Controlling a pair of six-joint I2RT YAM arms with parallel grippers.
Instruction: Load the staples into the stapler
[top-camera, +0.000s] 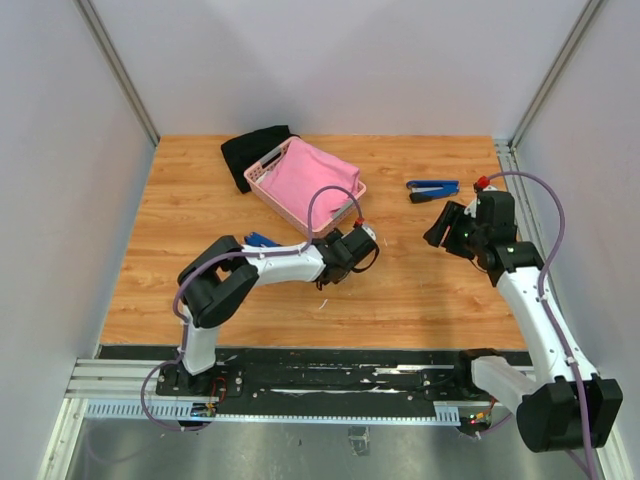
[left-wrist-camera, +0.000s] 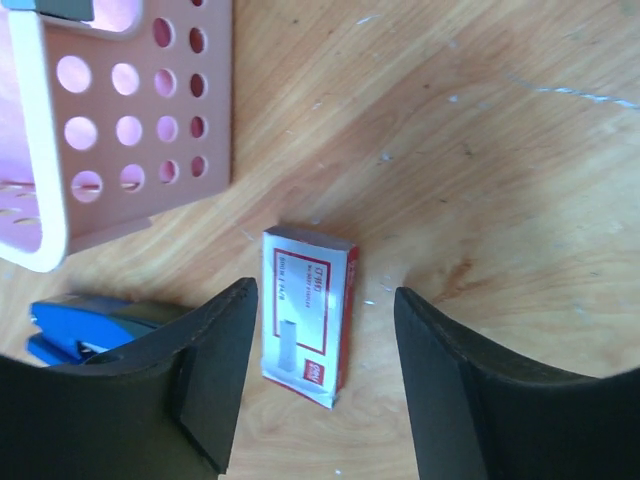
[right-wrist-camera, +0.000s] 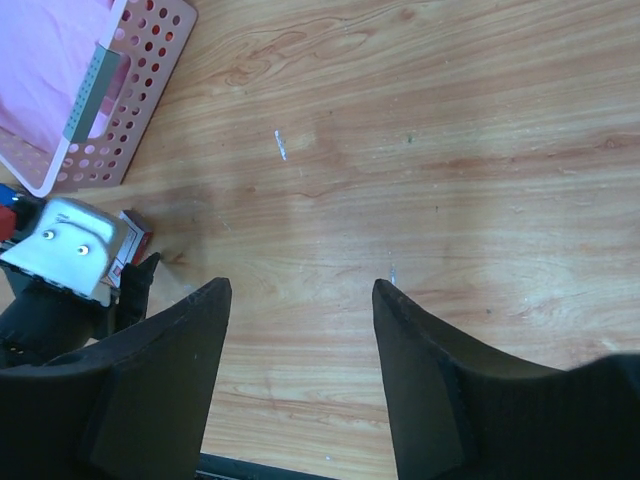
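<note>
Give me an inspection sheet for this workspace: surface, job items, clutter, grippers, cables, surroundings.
Surface: wooden table, lightly scuffed.
Job's things: staple carton lies flat between the left gripper's fingers, untouched; blue and black stapler lies at the far right; loose staples not seen.
Clutter: pink basket holding a pink cloth; black cloth behind it; a blue object near the carton, partly hidden.
Grippers: left gripper open over the carton; right gripper open over bare wood.
Cables: a purple cable runs along each arm.
Surroundings: pale walls on three sides; metal rail at the near edge.
</note>
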